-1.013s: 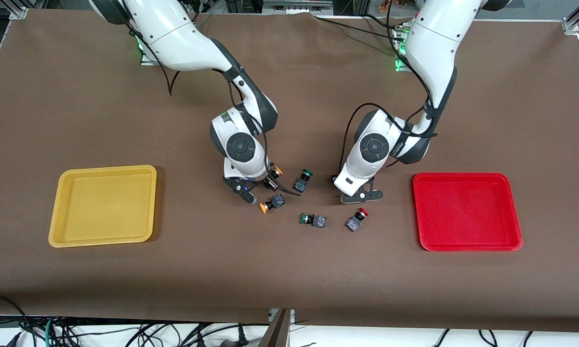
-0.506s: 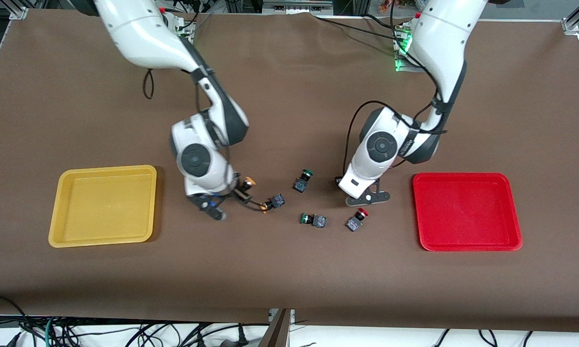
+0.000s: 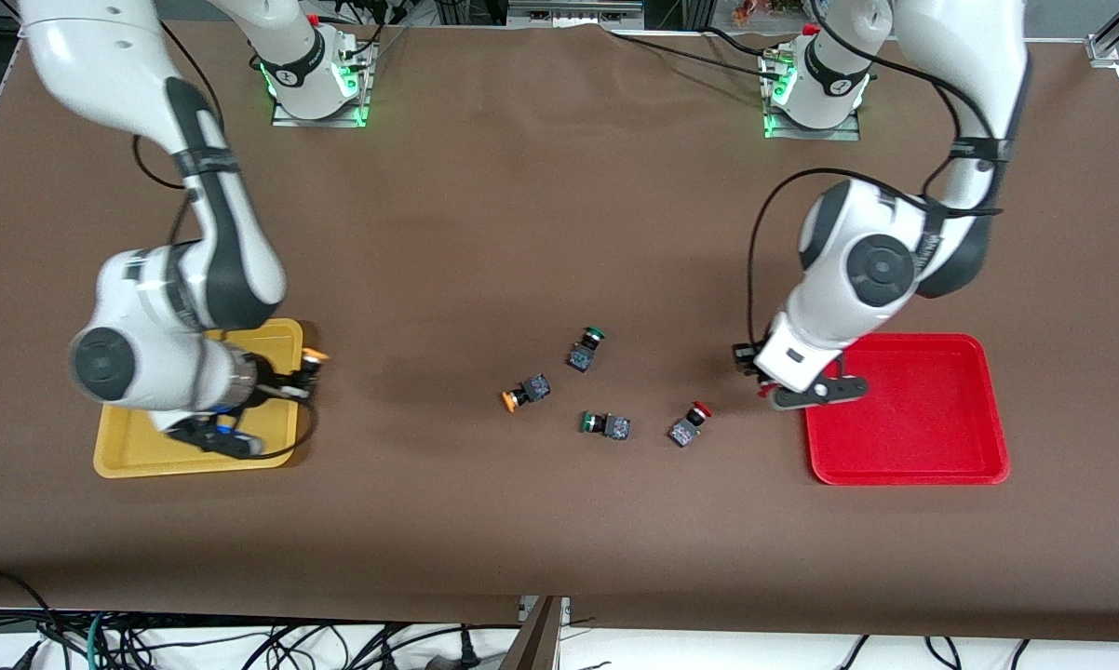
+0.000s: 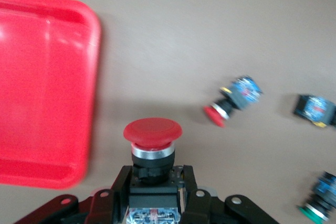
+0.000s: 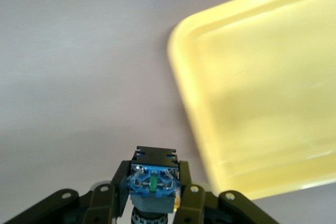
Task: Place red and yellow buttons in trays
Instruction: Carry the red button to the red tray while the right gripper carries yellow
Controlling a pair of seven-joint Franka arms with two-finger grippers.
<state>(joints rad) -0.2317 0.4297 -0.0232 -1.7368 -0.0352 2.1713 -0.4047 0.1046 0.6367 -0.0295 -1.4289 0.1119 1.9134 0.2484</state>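
Left end effector: clamped on a red-capped button, cap pointing away from the wrist, body seated between the fingers. It hangs over the surface just at the rim of the red tray, at the tray's edge toward the table's middle. Judgement: carried to the matching colour; not yet over the tray floor, so release here would likely drop it on the rim or outside.

Right end effector: clamped on a yellow-capped button. The right wrist view shows only the blue-grey block body between the fingers; the front view shows the orange-yellow cap. It is just short of the yellow tray, at the corner toward the table's middle. Judgement: also a colour-matched carry, at the tray's edge rather than its centre.

Both trays sit at opposite ends of the surface, yellow at the right arm's end, red at the left arm's, so each arm serves the tray on its own end. Both trays look empty as far as can be seen; the right arm covers part of the yellow one.

Loose on the surface between the trays:
- second yellow-capped button, lying on its side
- second red-capped button, nearest the red tray
- two green-capped switches, not wanted

Judgement: two of four in transit, two to fetch.
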